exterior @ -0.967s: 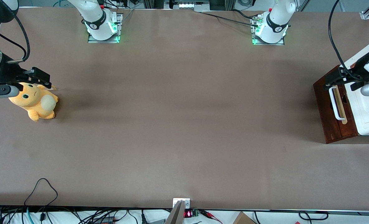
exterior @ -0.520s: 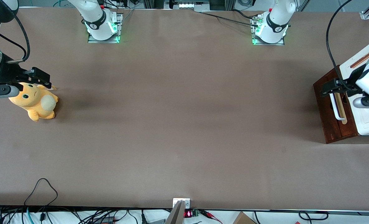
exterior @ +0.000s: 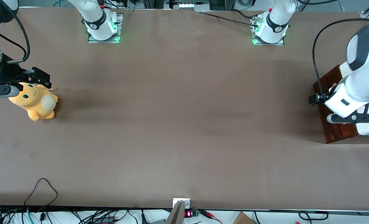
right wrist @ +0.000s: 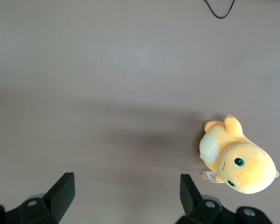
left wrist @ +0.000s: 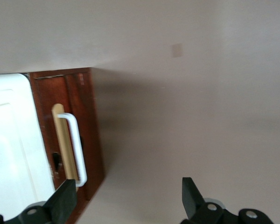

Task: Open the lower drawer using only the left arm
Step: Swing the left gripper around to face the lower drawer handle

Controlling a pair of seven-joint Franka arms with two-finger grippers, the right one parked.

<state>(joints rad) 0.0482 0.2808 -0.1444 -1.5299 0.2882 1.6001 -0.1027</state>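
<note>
Left arm (exterior: 357, 90) is hovering its end effector (left wrist: 126, 198) (fingers spread wide, gripping nothing) above the desk (exterior: 184, 124), just beside the lower drawer (left wrist: 86, 126), white handle (left wrist: 77, 147) untouched.

One lower drawer (exterior: 333, 124), one plush toy (exterior: 35, 101), two grippers (left wrist: 126, 198).

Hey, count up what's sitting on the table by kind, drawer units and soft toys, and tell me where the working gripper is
Drawer units: 1, the lower drawer with its white bar handle, at the working arm's end of the table.
Soft toys: 1, the orange plush, at the parked arm's end.
Total: 2.
The left gripper hangs open above the table in front of the drawer, holding nothing.
</note>
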